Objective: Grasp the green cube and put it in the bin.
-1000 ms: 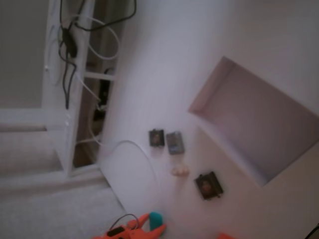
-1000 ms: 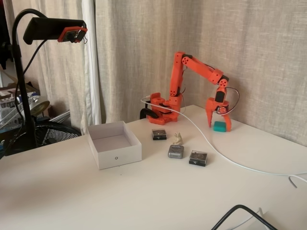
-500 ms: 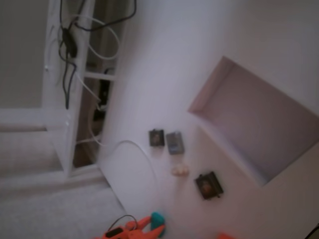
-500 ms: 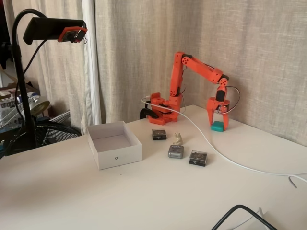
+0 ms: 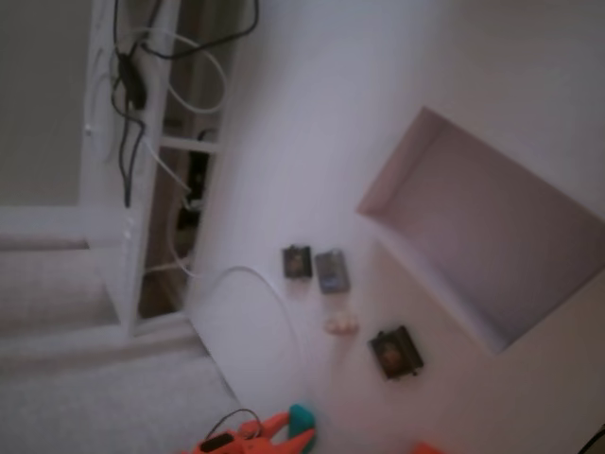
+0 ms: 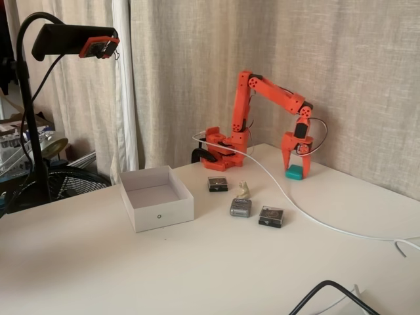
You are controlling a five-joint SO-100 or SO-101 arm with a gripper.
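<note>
While the arm reaches down at the far right of the table (image 6: 197,262), the claw (image 6: 294,172) points straight down with its fingers either side of the cube (image 6: 294,172), which sits on the tabletop. The gap looks narrow and pinched against the cube's sides, but I can't tell whether it's actually gripping or just straddling. In the tilted fixed view, the claw (image 5: 295,427) and cube (image 5: 301,415) are at the bottom edge, blurry.

The bin (image 6: 156,197) is well apart from the cube, to the left in the front fixed view, open and upright. Between them are three small dark gadgets (image 6: 218,184) (image 6: 240,207) (image 6: 271,216) and a small pale figure (image 6: 243,190). A white cable (image 6: 308,213) runs from the arm base across the table, and a black cable (image 6: 328,292) lies at the front edge. Curtains (image 6: 197,65) hang behind, with a camera on a gooseneck stand (image 6: 72,39) and a fan (image 6: 65,180) at left.

Compared with a second ago, the fingers have narrowed around the cube, and claw plus cube sit slightly further left in the front fixed view. Bin and gadgets are unchanged.
</note>
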